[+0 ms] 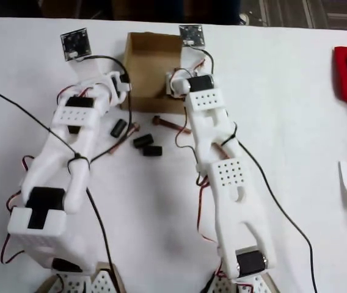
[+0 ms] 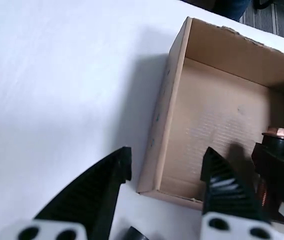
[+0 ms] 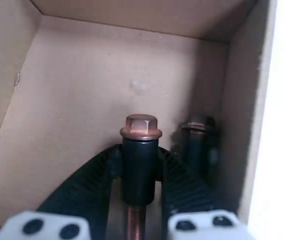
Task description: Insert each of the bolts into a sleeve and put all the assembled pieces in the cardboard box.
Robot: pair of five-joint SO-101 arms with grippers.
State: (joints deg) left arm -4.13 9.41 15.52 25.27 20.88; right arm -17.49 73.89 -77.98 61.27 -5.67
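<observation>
Right jaws around sleeved bolt (image 3: 140, 156) in cardboard box (image 3: 77, 70)

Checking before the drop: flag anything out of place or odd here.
Nothing looks damaged or spilled. Three bare bolts and three sleeves lie scattered on the table between and under the arms, unassembled. The right gripper holds a sleeved bolt over the cardboard box.

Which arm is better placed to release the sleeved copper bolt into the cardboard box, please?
Right: the right gripper is shut on the sleeved copper bolt inside the brown cardboard box; the left gripper is open, outside it.
</observation>
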